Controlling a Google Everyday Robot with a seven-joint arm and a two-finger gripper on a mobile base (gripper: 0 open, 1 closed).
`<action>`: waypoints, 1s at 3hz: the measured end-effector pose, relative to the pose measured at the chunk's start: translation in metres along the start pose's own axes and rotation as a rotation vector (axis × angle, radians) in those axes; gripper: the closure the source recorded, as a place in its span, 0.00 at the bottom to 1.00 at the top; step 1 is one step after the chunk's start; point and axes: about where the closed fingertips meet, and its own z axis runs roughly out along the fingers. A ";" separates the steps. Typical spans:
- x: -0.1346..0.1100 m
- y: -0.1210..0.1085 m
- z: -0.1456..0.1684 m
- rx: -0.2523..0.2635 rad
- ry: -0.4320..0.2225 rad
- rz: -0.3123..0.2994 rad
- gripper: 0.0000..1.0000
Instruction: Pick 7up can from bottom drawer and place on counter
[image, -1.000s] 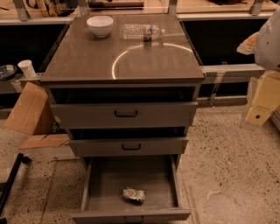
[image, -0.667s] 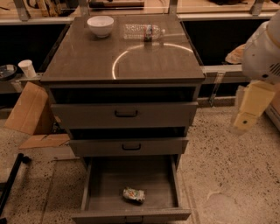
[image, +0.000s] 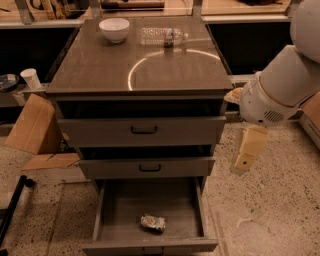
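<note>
The 7up can (image: 153, 222), small, dented and silvery-green, lies on its side on the floor of the open bottom drawer (image: 116, 210), near its front middle. The counter (image: 100, 65) is the glossy grey-brown cabinet top with a bright curved reflection. My gripper (image: 244, 161) hangs from the white arm (image: 280, 85) to the right of the cabinet, level with the middle drawer, well above and to the right of the can. It holds nothing that I can see.
A white bowl (image: 114, 29) and a clear water bottle (image: 162, 36) lie at the back of the counter. The two upper drawers (image: 144, 130) stick out slightly. Cardboard (image: 32, 125) and a paper cup (image: 31, 78) stand at the left. Speckled floor lies all around.
The arm has swung in from the right edge toward the cabinet and lower, bringing the gripper closer to the drawers. The can and drawers have not moved.
</note>
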 end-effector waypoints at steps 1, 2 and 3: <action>-0.001 0.002 0.006 -0.006 -0.006 -0.010 0.00; -0.004 0.018 0.047 -0.029 -0.045 -0.067 0.00; -0.004 0.037 0.100 -0.070 -0.087 -0.106 0.00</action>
